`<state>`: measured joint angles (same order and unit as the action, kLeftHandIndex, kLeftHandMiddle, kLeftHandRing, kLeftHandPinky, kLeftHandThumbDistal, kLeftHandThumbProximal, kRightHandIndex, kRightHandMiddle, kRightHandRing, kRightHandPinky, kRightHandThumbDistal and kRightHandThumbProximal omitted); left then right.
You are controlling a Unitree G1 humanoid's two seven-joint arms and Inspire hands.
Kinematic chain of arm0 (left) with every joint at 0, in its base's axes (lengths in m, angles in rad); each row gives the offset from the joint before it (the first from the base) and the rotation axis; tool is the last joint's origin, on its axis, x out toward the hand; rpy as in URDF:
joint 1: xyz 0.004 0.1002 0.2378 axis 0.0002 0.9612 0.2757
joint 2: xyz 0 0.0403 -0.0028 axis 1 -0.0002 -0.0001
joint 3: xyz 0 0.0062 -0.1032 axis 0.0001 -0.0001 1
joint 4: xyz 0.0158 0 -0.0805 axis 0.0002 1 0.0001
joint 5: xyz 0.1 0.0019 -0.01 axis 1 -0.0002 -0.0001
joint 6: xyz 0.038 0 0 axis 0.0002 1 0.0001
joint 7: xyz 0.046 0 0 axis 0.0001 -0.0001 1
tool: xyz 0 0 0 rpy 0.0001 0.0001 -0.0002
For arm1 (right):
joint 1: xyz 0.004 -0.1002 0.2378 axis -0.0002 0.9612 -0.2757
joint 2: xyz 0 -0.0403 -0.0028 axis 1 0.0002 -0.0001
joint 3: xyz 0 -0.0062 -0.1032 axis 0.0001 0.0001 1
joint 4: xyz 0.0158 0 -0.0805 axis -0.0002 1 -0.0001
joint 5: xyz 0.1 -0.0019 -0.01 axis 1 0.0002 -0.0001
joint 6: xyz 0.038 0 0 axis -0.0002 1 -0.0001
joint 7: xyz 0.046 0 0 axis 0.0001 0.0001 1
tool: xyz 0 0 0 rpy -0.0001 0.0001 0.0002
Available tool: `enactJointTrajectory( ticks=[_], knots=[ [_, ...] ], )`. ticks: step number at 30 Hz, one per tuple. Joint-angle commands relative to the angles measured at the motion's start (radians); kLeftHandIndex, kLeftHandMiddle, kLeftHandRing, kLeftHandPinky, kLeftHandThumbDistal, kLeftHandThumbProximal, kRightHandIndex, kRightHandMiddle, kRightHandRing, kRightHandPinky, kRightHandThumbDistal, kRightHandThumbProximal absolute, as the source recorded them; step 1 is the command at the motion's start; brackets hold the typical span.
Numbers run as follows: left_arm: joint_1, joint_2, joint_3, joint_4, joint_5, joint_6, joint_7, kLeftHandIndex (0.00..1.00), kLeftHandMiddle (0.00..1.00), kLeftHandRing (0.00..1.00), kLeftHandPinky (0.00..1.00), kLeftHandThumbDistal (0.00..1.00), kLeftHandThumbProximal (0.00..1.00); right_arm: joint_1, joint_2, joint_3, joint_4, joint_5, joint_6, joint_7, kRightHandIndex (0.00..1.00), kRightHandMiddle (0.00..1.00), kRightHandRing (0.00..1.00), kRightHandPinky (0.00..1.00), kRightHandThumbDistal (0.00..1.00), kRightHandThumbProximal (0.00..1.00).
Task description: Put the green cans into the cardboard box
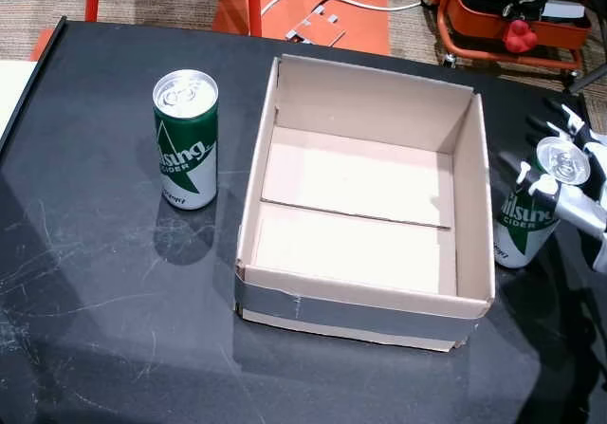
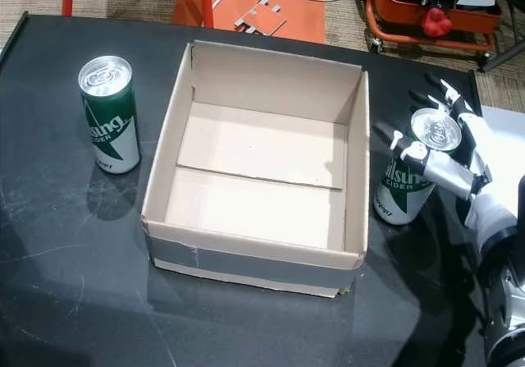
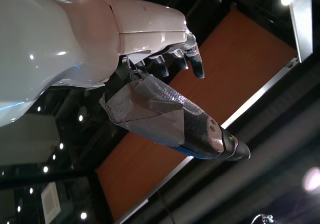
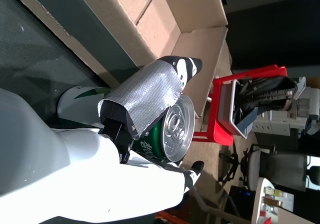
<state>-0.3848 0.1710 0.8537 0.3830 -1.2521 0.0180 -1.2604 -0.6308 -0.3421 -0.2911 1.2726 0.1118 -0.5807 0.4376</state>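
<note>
One green cider can (image 1: pixel 186 139) (image 2: pixel 108 114) stands upright on the black table, left of the open cardboard box (image 1: pixel 365 303) (image 2: pixel 246 260), which holds nothing. A second green can (image 1: pixel 524 223) (image 2: pixel 408 188) (image 4: pixel 175 129) stands upright close to the box's right wall. My right hand (image 1: pixel 579 192) (image 2: pixel 459 162) (image 4: pixel 100 174) is set around this can near its top. The taped thumb lies across the can's near side and the fingers stretch out straight behind the rim, not curled. My left hand (image 3: pixel 150 38) shows only in the left wrist view, raised off the table, fingers apart and holding nothing.
A red cart (image 1: pixel 512 16) (image 2: pixel 426 6) stands on the floor beyond the table's far right corner. An orange floor plate with a white cable (image 1: pixel 313 7) lies behind the box. The table's left edge (image 1: pixel 28 82) runs near the left can.
</note>
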Motion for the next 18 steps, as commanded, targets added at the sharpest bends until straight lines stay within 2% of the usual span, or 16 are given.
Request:
enactJointTrajectory(
  ticks=[1, 3, 6, 7, 10, 14, 16, 18],
  knots=[
    [-0.002, 0.001, 0.010, -0.005, 0.003, -0.019, 0.014, 0.73, 0.78, 0.86, 0.77, 1.00, 0.53, -0.006, 0.008, -0.008, 0.010, 0.010, 0.012, 0.009, 0.90, 0.90, 0.91, 0.97, 1.00, 0.65],
    [0.006, -0.004, 0.011, -0.022, -0.010, -0.004, 0.039, 0.72, 0.78, 0.86, 0.77, 0.98, 0.46, -0.006, 0.011, -0.006, 0.009, 0.008, 0.006, 0.008, 0.89, 0.90, 0.91, 0.97, 1.00, 0.69],
    [0.018, -0.006, 0.011, -0.046, -0.026, 0.024, 0.061, 0.73, 0.78, 0.86, 0.76, 0.98, 0.52, -0.007, 0.013, -0.003, 0.008, 0.003, 0.000, 0.002, 0.89, 0.89, 0.90, 0.96, 1.00, 0.71],
    [0.019, -0.003, 0.012, -0.047, -0.034, 0.036, 0.060, 0.73, 0.77, 0.86, 0.76, 0.96, 0.49, -0.009, 0.016, -0.014, 0.008, 0.018, 0.009, 0.020, 0.90, 0.90, 0.91, 0.96, 1.00, 0.66],
    [0.020, 0.000, 0.016, -0.056, -0.058, 0.068, 0.063, 0.72, 0.76, 0.86, 0.75, 1.00, 0.41, -0.013, 0.023, -0.028, 0.010, 0.037, 0.021, 0.037, 0.91, 0.90, 0.91, 0.96, 1.00, 0.62],
    [0.028, -0.010, 0.026, -0.096, -0.065, 0.057, 0.103, 0.70, 0.76, 0.87, 0.77, 1.00, 0.39, -0.008, 0.035, -0.038, 0.015, 0.046, 0.039, 0.035, 0.91, 0.89, 0.89, 0.94, 1.00, 0.58],
    [0.031, -0.007, 0.032, -0.098, -0.072, 0.059, 0.112, 0.69, 0.75, 0.89, 0.79, 1.00, 0.39, -0.001, 0.039, -0.046, 0.020, 0.051, 0.043, 0.041, 0.91, 0.89, 0.89, 0.93, 1.00, 0.58],
    [0.042, -0.011, 0.035, -0.118, -0.093, 0.079, 0.141, 0.68, 0.74, 0.88, 0.77, 1.00, 0.36, 0.013, 0.037, -0.030, 0.023, 0.027, 0.023, 0.020, 0.90, 0.88, 0.88, 0.92, 1.00, 0.63]
  ],
)
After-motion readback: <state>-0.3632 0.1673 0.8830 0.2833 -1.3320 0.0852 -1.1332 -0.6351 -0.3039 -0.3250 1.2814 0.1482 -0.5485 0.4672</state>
